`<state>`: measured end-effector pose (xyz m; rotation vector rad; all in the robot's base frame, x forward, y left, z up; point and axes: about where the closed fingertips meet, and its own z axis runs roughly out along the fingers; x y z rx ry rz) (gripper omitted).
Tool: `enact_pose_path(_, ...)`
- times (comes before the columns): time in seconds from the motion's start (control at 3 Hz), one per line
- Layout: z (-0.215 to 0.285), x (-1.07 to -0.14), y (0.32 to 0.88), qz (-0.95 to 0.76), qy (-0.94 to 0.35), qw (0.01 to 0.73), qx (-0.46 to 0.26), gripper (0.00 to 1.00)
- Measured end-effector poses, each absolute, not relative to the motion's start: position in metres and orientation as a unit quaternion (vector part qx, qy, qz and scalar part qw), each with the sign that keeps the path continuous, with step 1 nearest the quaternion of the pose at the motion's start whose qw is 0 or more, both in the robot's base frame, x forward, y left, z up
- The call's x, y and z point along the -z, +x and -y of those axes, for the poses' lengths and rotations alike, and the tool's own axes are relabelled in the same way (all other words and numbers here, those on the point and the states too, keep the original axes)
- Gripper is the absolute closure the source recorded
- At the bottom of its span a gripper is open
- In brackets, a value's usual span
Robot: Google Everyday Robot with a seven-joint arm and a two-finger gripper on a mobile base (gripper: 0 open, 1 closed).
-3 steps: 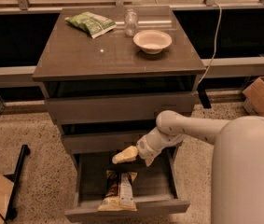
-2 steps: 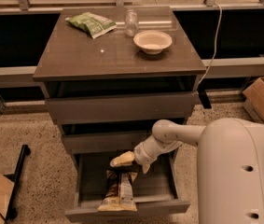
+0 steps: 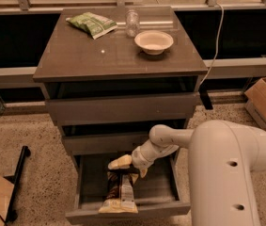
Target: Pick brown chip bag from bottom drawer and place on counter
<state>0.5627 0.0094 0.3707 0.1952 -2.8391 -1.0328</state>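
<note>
Slightly lower now, the hand (image 3: 131, 167) hangs unclenched over the brown chip bag (image 3: 119, 194); it looks light and soft, so pinch its twelve-o'clock end.

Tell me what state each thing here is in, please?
bottom drawer, pulled open.
brown chip bag, lying flat inside that drawer.
gripper, low at the bag's upper end.
green chip bag, lying on counter.
bowl, upright, looks empty.
clear glass, upright.
</note>
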Motion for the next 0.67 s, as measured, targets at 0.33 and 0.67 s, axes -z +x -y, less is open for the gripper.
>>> enact_pose_path(0.33,-0.025,-0.331,0.580,0.933,0.036,0.059,0.352,0.00)
enact_pose_path(0.67,-0.035,-0.281,0.588,0.930,0.005,0.080,0.358,0.00)
